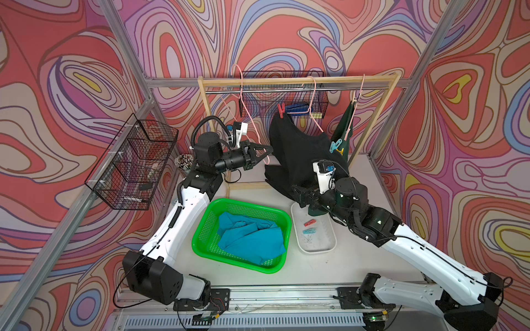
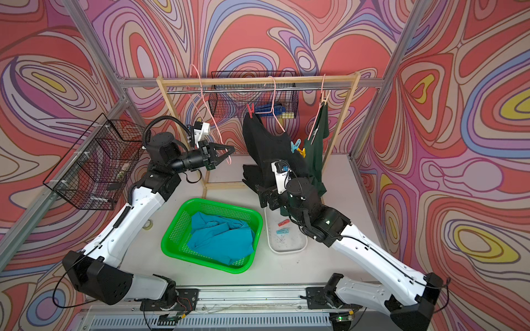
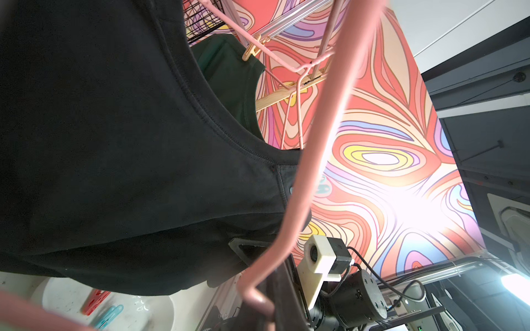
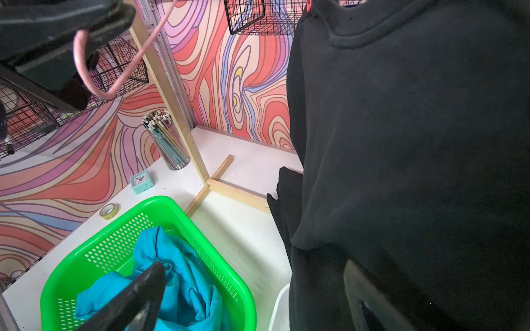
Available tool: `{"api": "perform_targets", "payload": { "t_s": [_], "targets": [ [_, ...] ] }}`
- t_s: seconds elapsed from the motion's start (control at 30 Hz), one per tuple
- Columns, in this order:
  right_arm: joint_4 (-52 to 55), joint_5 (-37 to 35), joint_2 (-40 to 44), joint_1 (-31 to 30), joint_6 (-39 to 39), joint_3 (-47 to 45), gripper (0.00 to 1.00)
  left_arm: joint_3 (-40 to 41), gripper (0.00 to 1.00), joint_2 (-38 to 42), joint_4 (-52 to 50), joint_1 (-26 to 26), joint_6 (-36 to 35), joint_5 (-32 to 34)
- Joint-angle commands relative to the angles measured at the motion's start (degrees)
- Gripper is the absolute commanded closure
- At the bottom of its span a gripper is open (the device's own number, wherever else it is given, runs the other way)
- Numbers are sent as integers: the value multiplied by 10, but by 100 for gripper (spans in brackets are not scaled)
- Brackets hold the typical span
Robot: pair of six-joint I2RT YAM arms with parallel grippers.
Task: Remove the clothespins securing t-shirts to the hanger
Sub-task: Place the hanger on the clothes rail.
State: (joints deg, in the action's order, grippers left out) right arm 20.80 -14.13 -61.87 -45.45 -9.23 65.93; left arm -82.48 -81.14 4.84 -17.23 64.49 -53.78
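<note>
The wooden clothes rack (image 1: 298,81) was found standing at the rear of the tabletop (image 1: 315,272), with three pink hangers on its rail. The empty pink hanger (image 1: 243,94), at the left-arm end of the rack, was gripped at its lower corner by the left gripper (image 1: 266,149), whose jaws were closed on the wire.

The black t-shirt (image 1: 295,149) was hung from the second pink hanger (image 1: 314,114) at the middle of the rack, tilted, with its hem pooled on the tabletop below the rail. A red clothespin (image 1: 281,110) was clamped on its raised shoulder. A light blue clothespin (image 1: 335,144) and a yellow clothespin (image 1: 340,151) were noted at its lower shoulder, just beside the dark green t-shirt (image 1: 345,123); which fabric each was clamped on could not be told. The green shirt was hung from the third pink hanger (image 1: 350,126) at the right-arm end of the rack, with a pale yellow clothespin (image 3: 251,52) at its top.

The right gripper (image 4: 255,268) was held low in front of the rack with its jaws spread wide and nothing gripped; the black fabric was draped against one finger.

In front of the rack, the turquoise t-shirt (image 1: 249,238) was seen crumpled in a green basket (image 1: 200,229). Beside the basket, a second red clothespin (image 1: 309,222) and a second light blue clothespin (image 1: 309,230) were lying in a white tray (image 1: 304,246).
</note>
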Motion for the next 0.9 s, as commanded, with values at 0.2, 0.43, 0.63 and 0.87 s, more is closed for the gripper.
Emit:
{"api": "perform_targets", "payload": {
  "t_s": [0.2, 0.43, 0.63, 0.87],
  "targets": [
    [6, -6, 3, -2, 9, -3, 2, 45, 100, 7, 37, 7, -24, -14],
    [11, -2, 1, -2, 13, 2, 2, 55, 96, 19, 6, 7, -55, 4],
    [16, 4, 6, -2, 13, 3, 2, 54, 73, 24, -2, 7, -65, 8],
    [22, 13, 18, -1, 14, 6, 2, 58, 34, 31, -16, 8, -76, 16]
  ]
}}
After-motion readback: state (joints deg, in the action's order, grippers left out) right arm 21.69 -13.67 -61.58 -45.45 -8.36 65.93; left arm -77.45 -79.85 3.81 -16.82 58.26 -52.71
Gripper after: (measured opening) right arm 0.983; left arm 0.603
